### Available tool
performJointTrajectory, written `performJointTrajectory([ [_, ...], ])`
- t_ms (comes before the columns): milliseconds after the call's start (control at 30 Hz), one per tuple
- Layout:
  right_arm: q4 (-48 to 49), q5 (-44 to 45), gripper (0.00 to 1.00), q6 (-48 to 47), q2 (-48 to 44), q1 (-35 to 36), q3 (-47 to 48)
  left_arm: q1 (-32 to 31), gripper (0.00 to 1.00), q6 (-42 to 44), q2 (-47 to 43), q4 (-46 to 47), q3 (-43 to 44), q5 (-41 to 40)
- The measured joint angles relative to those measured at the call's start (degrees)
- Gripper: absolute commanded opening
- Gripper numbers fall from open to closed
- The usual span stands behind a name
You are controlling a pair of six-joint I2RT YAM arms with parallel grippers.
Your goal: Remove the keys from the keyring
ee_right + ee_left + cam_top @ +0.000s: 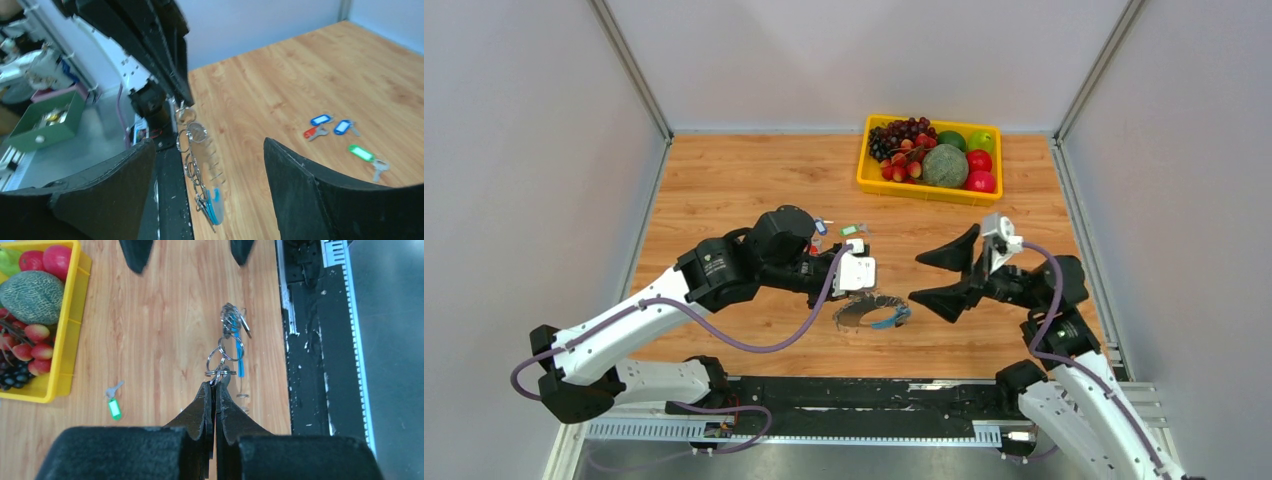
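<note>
The left end effector (214, 385), clamped shut on a split ring of the thin grey toothed keyring (232, 347), is holding it near the wooden counter's (724, 180) front edge while the right end effector (916, 278) is hovering open beside it, with four colour-tagged metal keys (342, 126) already lying free and any remainder unclear.

A yellow crate (862, 172) sits far back on the wooden table (724, 190) — inside, a netted green melon (945, 165), dark grapes (894, 135) to its left, small rosy fruits (904, 168), two red apples (980, 160) and a green apple (982, 139) to its right.
</note>
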Motion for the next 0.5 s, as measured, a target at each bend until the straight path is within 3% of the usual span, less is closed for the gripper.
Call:
performJointTrajectory([
  [300,-3.2,10.0,0.77,-16.5,15.8,23.0,4.0,0.0,0.00,6.7,1.4,-6.6,3.4,-3.7],
  [500,-3.7,15.9,0.70,-23.1,23.3,29.4,7.8,0.0,0.00,7.9,0.9,-9.4,3.8,-5.2],
])
